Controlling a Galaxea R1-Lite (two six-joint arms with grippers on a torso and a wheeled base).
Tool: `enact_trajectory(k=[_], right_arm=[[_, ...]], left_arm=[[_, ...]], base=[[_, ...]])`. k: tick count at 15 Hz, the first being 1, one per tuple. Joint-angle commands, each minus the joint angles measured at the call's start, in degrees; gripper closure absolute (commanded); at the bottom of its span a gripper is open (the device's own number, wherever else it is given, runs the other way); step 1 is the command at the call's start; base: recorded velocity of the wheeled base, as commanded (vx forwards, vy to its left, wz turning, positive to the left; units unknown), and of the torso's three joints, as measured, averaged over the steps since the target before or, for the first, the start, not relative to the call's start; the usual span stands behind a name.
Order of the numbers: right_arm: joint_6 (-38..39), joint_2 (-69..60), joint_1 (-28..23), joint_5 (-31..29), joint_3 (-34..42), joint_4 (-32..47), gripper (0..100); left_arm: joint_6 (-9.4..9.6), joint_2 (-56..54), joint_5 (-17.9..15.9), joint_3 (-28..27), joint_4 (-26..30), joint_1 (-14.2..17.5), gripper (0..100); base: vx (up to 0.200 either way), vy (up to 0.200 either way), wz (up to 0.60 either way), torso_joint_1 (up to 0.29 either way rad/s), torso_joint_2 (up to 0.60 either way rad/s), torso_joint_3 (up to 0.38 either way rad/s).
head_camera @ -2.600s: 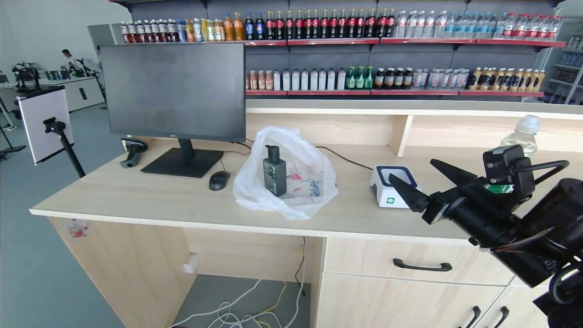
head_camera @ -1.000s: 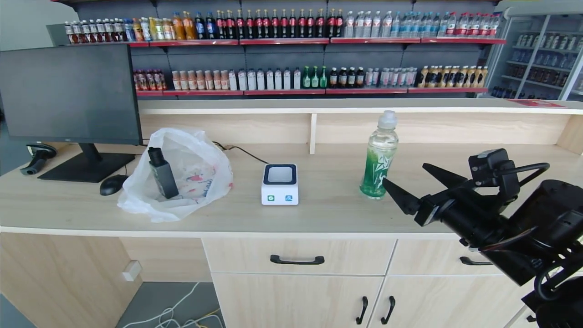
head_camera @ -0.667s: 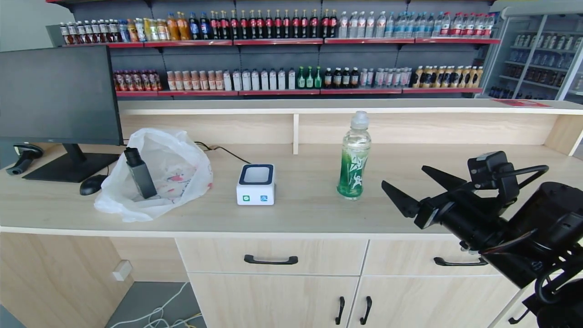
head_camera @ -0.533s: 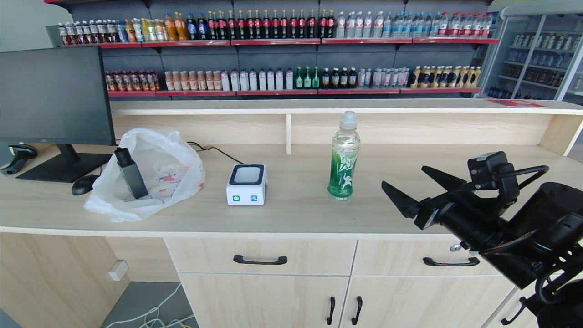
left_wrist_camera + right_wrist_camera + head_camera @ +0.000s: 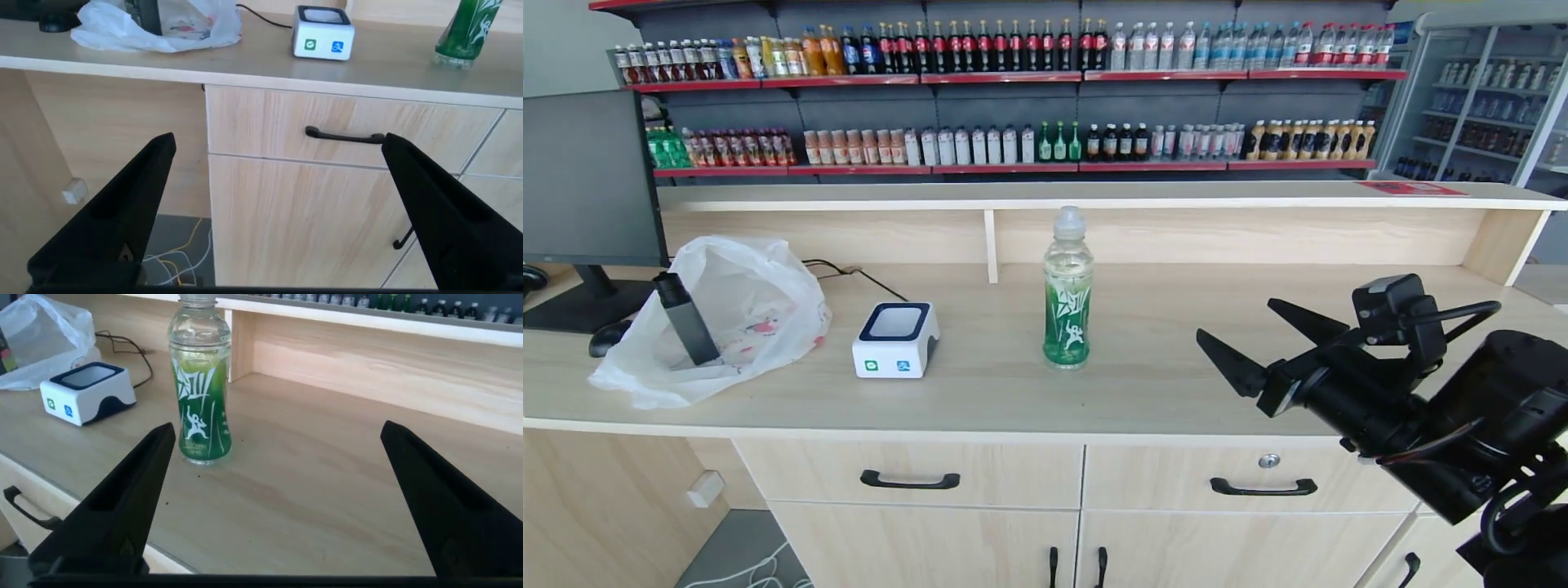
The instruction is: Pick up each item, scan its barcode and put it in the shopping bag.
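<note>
A clear bottle with a green label (image 5: 1067, 298) stands upright mid-counter, also in the right wrist view (image 5: 199, 384). My right gripper (image 5: 1233, 318) hangs open and empty above the counter's front edge, to the right of the bottle and apart from it. The white scanner box (image 5: 895, 351) sits left of the bottle. Farther left lies the white shopping bag (image 5: 727, 314) with a dark pump bottle (image 5: 686, 318) in it. My left gripper (image 5: 278, 139) is open above counter height, facing the drawers.
A monitor (image 5: 580, 188) and a mouse (image 5: 605, 339) stand at the counter's far left. A raised back ledge (image 5: 1094, 196) runs behind the counter, with shelves of drinks (image 5: 1013, 73) beyond. Drawer handles (image 5: 909, 480) sit under the front edge.
The camera has moved to the right along the counter, so the bag, scanner and bottle sit farther left in the picture. The right gripper stays open, and the bottle now stands just left of it.
</note>
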Motion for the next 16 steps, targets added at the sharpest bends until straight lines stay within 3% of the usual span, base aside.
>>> enact_trajectory(k=[1,3,6,14,16], right_arm=[[0.0,0.3,0.1,0.0,0.0,0.0,0],[0.0,0.5,0.1,0.0,0.0,0.0,0],[0.0,0.6,0.1,0.0,0.0,0.0,0],[0.0,1.1,0.1,0.0,-0.1,0.0,0],[0.0,1.4,0.1,0.0,-0.2,0.0,0]], left_arm=[[0.02,0.0,0.0,0.0,0.0,0.0,0],[0.02,0.0,0.0,0.0,0.0,0.0,0],[0.02,0.0,0.0,0.0,0.0,0.0,0],[0.2,0.0,0.0,0.0,0.0,0.0,0],[0.11,0.0,0.1,0.0,0.0,0.0,0]], base=[[0.0,0.0,0.0,0.0,0.0,0.0],[0.0,0.0,0.0,0.0,0.0,0.0],[0.2,0.0,0.0,-0.012,0.0,0.001],[0.0,0.0,0.0,0.0,0.0,0.0],[0.0,0.2,0.0,-0.01,0.0,0.002]])
